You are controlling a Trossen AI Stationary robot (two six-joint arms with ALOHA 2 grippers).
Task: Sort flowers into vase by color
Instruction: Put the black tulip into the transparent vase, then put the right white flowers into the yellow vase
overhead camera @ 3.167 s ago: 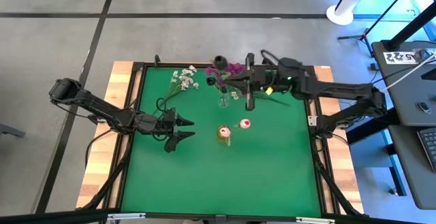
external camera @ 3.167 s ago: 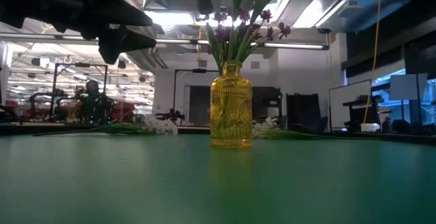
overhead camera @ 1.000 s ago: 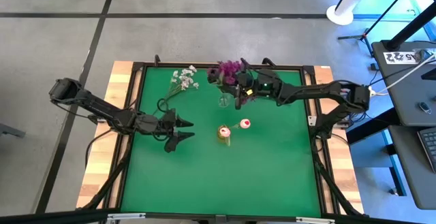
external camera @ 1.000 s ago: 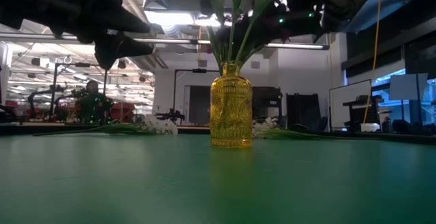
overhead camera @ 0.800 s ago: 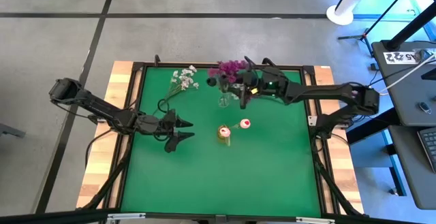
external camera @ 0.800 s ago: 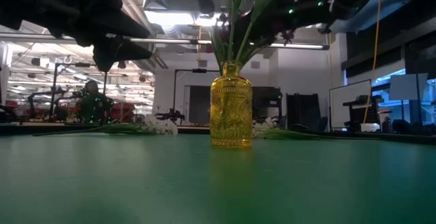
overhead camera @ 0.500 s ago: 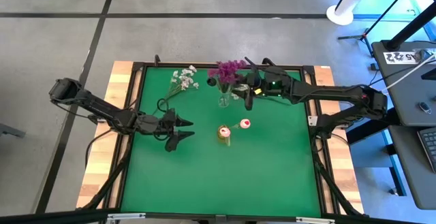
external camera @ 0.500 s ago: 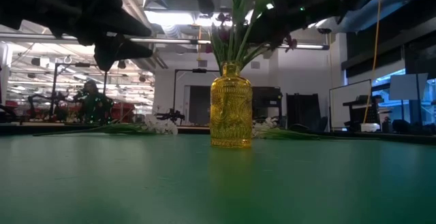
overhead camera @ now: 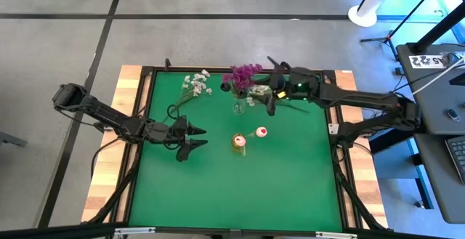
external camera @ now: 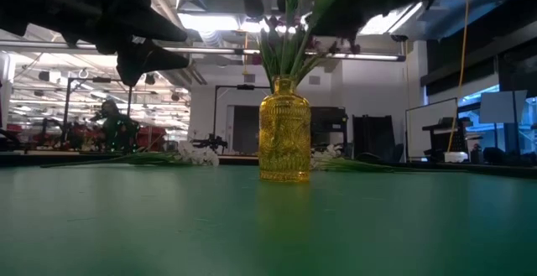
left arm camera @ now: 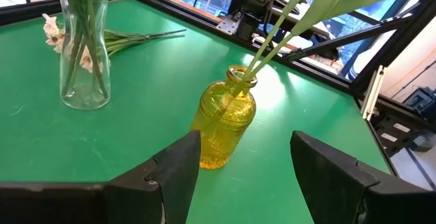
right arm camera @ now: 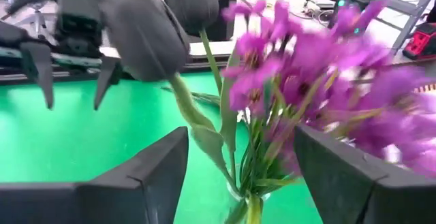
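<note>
A clear glass vase (overhead camera: 238,108) at the table's far middle holds magenta-purple sprigs (right arm camera: 306,67) and dark near-black buds (right arm camera: 146,33). My right gripper (overhead camera: 269,86) stands open just to the vase's right, its fingers on either side of the bunch and apart from it. A yellow glass vase (overhead camera: 239,143) with two pale pink blooms (overhead camera: 261,131) on long green stems stands at the table's middle. White sprigs (overhead camera: 195,85) lie on the mat at the far left. My left gripper (overhead camera: 200,138) waits open, left of the yellow vase.
More pale blossoms and green stems (overhead camera: 289,108) lie on the mat right of the clear vase, under my right arm. The green mat (overhead camera: 240,188) has free room toward the near edge. A black frame (overhead camera: 341,159) borders the table.
My right gripper has opened and let go of the flowers in the clear vase, then drawn back a little toward the table's right edge. The magenta and dark flowers now stand in the clear vase on their own.
</note>
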